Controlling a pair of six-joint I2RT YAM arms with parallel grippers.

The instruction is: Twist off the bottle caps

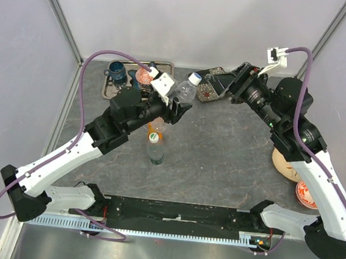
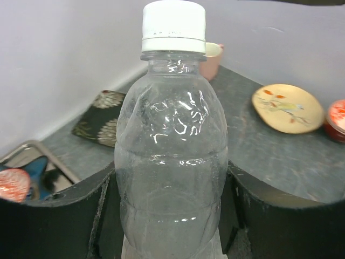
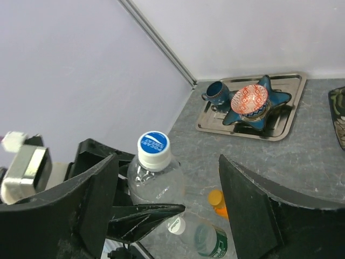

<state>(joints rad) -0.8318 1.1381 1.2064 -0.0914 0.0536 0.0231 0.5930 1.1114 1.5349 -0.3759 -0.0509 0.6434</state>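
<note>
Clamping clear plastic bottle (image 2: 172, 162) in left claw (image 2: 172, 221), with right claw (image 3: 170, 189) apart near blue-and-white screw cap (image 3: 154, 148). Centre on cap, close squarely, twist counter-clockwise.

Grey table (image 1: 220, 146): tray (image 1: 162, 63), orange bottle (image 1: 155, 128), green-capped bottle (image 1: 155, 153)

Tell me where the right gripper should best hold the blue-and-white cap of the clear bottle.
Probably grip the blue-and-white cap on its round side wall, coming from above its top face, one finger each side. It stands free above the clear bottle, whose body the left gripper clamps.
</note>
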